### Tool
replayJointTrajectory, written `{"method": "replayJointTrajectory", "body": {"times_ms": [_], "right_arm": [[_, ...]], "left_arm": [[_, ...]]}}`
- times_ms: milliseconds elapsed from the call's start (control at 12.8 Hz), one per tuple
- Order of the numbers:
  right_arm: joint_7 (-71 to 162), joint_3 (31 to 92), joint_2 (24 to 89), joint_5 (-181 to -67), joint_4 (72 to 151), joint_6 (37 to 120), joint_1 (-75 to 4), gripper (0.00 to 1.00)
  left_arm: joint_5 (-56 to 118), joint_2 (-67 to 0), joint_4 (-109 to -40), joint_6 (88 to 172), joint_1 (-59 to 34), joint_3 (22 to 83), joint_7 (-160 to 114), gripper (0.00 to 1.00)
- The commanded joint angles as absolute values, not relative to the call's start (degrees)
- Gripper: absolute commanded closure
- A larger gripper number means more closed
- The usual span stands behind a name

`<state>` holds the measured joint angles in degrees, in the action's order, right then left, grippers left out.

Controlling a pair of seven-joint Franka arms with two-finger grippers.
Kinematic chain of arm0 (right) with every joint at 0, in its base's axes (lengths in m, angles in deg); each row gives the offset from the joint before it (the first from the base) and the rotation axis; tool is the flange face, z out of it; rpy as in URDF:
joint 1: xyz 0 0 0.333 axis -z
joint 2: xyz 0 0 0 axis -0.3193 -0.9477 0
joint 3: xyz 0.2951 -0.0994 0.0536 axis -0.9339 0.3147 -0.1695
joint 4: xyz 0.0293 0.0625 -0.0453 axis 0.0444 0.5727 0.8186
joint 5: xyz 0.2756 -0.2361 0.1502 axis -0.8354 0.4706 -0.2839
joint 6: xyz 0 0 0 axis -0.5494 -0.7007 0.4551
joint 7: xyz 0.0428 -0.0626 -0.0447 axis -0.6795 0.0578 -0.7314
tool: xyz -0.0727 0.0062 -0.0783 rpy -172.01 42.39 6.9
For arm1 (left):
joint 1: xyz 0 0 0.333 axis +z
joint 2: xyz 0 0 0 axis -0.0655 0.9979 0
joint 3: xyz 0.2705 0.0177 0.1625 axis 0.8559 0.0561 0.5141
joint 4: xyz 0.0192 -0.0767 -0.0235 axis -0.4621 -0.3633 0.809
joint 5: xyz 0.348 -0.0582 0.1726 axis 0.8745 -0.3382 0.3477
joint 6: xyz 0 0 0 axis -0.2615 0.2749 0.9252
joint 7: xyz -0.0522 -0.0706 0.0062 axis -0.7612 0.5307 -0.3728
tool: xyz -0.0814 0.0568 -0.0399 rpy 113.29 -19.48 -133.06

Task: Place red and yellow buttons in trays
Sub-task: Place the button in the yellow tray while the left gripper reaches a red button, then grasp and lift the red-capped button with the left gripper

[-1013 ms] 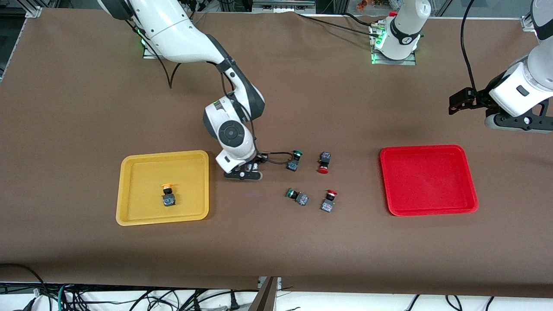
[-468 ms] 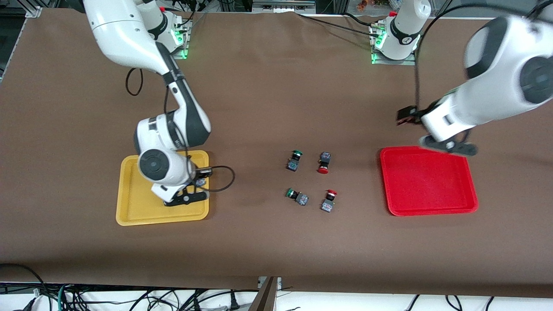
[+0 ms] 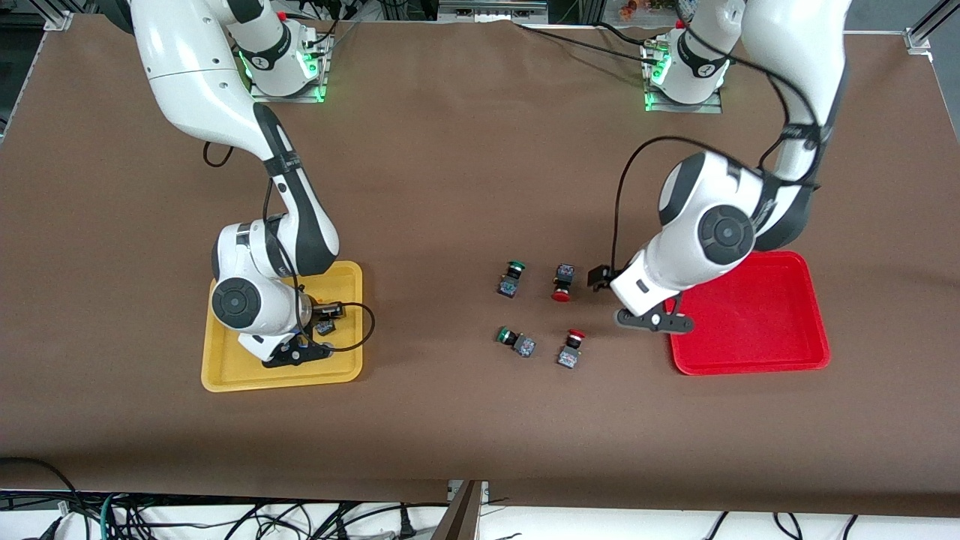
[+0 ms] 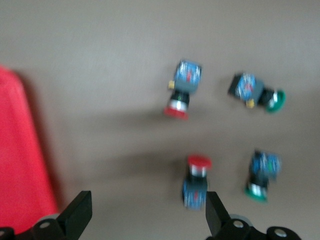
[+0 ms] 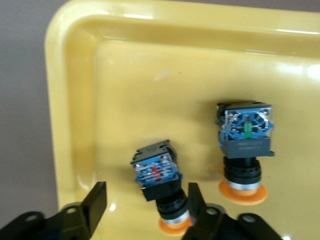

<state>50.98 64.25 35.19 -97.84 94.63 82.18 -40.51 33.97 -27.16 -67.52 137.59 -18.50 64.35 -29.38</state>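
Note:
The yellow tray (image 3: 225,364) holds two yellow-capped buttons, shown lying side by side in the right wrist view (image 5: 156,176) (image 5: 245,137). My right gripper (image 3: 296,352) (image 5: 146,206) is low over this tray, open, with one button lying between its fingers and resting against one of them. Two red-capped buttons (image 3: 561,282) (image 3: 571,349) lie on the table between the trays. The red tray (image 3: 750,315) is empty. My left gripper (image 3: 652,319) (image 4: 147,215) is open and empty, over the table between the red buttons (image 4: 182,90) (image 4: 196,180) and the red tray (image 4: 20,160).
Two green-capped buttons (image 3: 511,278) (image 3: 516,341) lie beside the red ones, toward the right arm's end of the table. They also show in the left wrist view (image 4: 257,92) (image 4: 262,175). The table is covered in brown cloth.
My right gripper carried a yellow button from mid-table into the yellow tray and opened. My left arm swung in from the table's end, over the red tray, to beside the red buttons.

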Motion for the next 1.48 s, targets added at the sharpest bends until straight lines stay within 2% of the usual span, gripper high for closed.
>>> {"method": "replayJointTrajectory", "body": {"times_ms": [0, 234, 468, 779, 857, 935, 1013, 1091, 1247, 1403], "right_arm": [[51.13, 63.89, 40.93, -99.96, 95.17, 77.30, -40.50, 0.01], [56.14, 63.98, 49.80, -96.73, 95.25, 70.88, -41.47, 0.01], [58.17, 64.16, 59.99, -94.16, 95.43, 61.05, -41.47, 0.01], [57.12, 67.40, 71.25, -93.55, 99.62, 53.20, -41.30, 0.00], [57.11, 67.58, 74.67, -92.76, 104.17, 54.24, -41.30, 0.00], [57.20, 67.50, 77.75, -91.01, 108.74, 57.30, -41.38, 0.00], [57.20, 67.50, 79.78, -90.56, 112.62, 60.46, -41.38, 0.00], [57.29, 67.32, 79.89, -90.47, 113.09, 61.10, -41.47, 0.00], [56.77, 67.41, 77.27, -89.07, 108.46, 59.71, -41.47, 0.00], [57.11, 67.50, 76.55, -88.89, 105.28, 58.73, -41.38, 0.00]], "left_arm": [[33.97, -22.95, -66.05, 144.63, -19.31, 64.80, -29.19, 0.00], [33.97, -18.91, -66.05, 152.44, -20.88, 64.88, -29.28, 0.00], [34.58, -15.40, -65.96, 159.04, -21.59, 64.88, -29.19, 0.00], [44.78, -9.15, -65.96, 171.96, -21.59, 65.06, -29.19, 0.00], [45.05, -9.14, -66.14, 173.47, -21.51, 65.06, -29.10, 0.24], [44.96, -9.23, -66.31, 173.48, -21.68, 65.06, -29.10, 0.64], [44.96, -9.32, -66.23, 173.48, -21.94, 65.06, -29.19, 0.82], [44.96, -9.49, -66.40, 173.40, -21.86, 64.97, -29.28, 0.88], [44.96, -11.33, -67.98, 172.52, -21.25, 65.06, -29.37, 1.00], [44.96, -15.71, -69.30, 166.24, -20.02, 65.06, -29.02, 1.00]]}}
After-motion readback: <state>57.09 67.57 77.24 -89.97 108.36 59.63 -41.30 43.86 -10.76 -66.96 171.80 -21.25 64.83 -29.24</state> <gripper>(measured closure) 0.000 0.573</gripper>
